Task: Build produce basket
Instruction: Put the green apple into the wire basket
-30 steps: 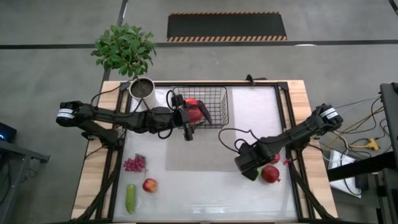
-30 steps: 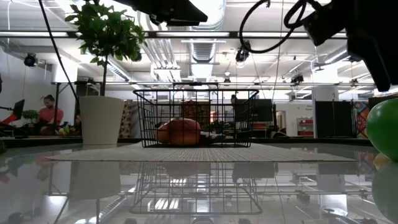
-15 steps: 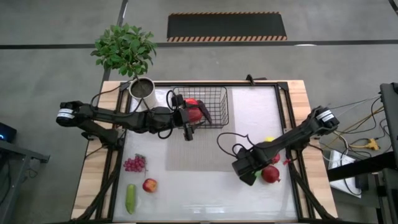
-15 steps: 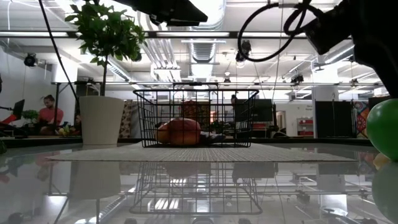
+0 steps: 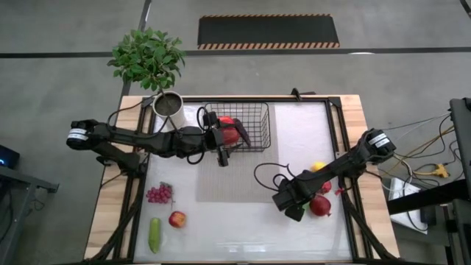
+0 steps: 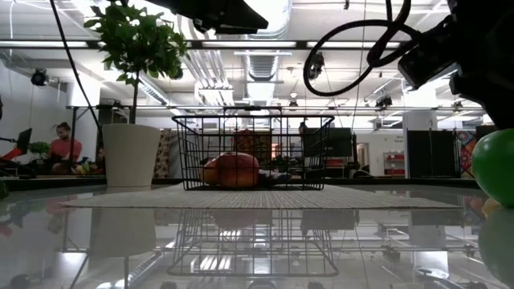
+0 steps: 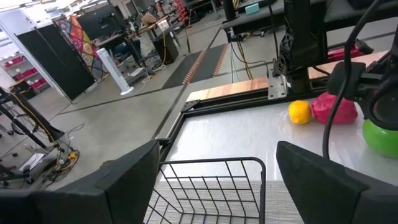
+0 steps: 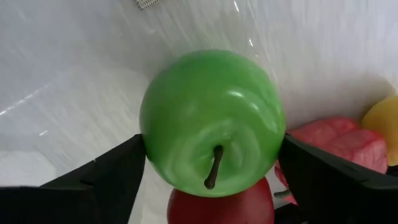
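Observation:
The black wire basket (image 5: 246, 125) stands at the table's far middle on a grey mat, with red-orange produce (image 6: 237, 170) inside. My left gripper (image 7: 214, 155) hovers open over the basket, holding nothing. My right gripper (image 8: 211, 155) points down at the near right, one finger on each side of a green apple (image 8: 211, 118) that rests on the table. A red pomegranate (image 5: 320, 206), a pinkish-red fruit (image 8: 339, 146) and a yellow fruit (image 5: 318, 166) lie beside it. My right gripper comes from above, its fingers (image 8: 118, 174) close against the green apple's two sides (image 8: 149, 130). I cannot tell whether they touch it. The apple sits on the table, stem up.
Purple grapes (image 5: 159, 193), a red apple (image 5: 176, 218) and a green cucumber (image 5: 154, 234) lie at the near left. A white plant pot (image 5: 168, 104) stands left of the basket. Bare mat (image 5: 235, 180) lies between the basket and the near edge.
My right gripper has sunk over the green apple and shifted a little toward the table's left and near edges. The apple stays where it was.

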